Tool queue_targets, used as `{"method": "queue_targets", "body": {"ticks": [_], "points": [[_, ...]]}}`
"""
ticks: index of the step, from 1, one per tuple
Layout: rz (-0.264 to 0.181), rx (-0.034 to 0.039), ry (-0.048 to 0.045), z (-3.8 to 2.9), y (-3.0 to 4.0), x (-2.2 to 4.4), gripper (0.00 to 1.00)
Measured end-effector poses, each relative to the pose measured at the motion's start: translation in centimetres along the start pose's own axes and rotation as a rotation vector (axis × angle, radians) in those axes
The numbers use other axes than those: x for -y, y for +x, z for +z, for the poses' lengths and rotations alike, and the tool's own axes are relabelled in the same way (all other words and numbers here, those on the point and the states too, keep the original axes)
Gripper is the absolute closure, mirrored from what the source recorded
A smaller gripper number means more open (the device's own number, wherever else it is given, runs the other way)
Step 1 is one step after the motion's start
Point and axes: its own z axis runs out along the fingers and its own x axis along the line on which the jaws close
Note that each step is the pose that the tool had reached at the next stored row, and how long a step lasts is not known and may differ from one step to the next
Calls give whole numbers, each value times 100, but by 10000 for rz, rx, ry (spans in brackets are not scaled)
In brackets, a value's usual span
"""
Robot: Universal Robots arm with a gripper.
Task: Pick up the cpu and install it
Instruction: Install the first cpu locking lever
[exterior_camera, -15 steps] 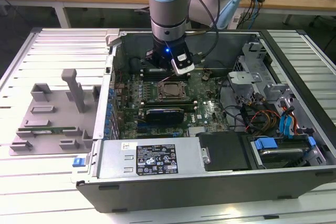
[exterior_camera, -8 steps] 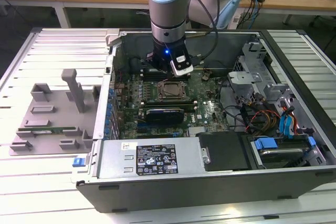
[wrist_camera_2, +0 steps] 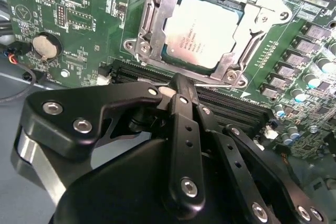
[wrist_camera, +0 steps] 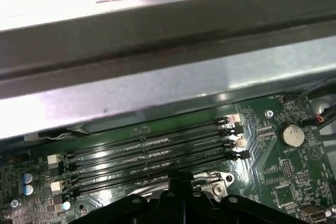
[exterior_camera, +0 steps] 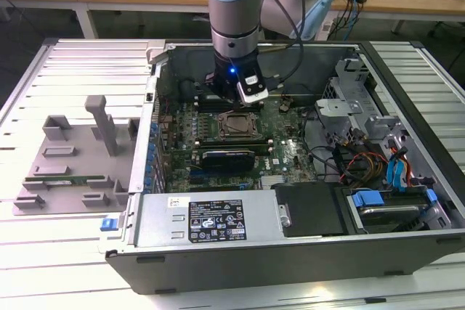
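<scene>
A robot arm reaches into an open computer case (exterior_camera: 290, 245). The cpu (wrist_camera_2: 206, 31) lies flat in its socket frame (wrist_camera_2: 152, 24) on the motherboard, just beyond the gripper (wrist_camera_2: 181, 85), whose fingers are pressed together, holding nothing, beside the memory slots (wrist_camera: 152, 156).

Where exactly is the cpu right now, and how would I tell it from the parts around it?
Find the open computer case on the slatted table and look at the green board inside it. Near the board's middle, just beyond the gripper, sits a metal socket frame, and the cpu lies flat inside it. It is the one plain silvery square, unlike the long black memory slots beside it.
</scene>
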Motion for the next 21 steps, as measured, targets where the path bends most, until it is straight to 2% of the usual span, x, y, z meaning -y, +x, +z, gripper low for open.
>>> {"method": "queue_targets", "body": {"ticks": [4, 6, 7, 10, 17, 21], "points": [[205, 41, 29, 13, 15, -62, 89], [327, 77, 92, 21, 20, -87, 89], [412, 103, 142, 39, 19, -85, 89], [576, 144, 206, 95, 22, -74, 89], [870, 204, 233, 148, -10, -75, 89], [966, 222, 269, 150, -33, -79, 89]]}}
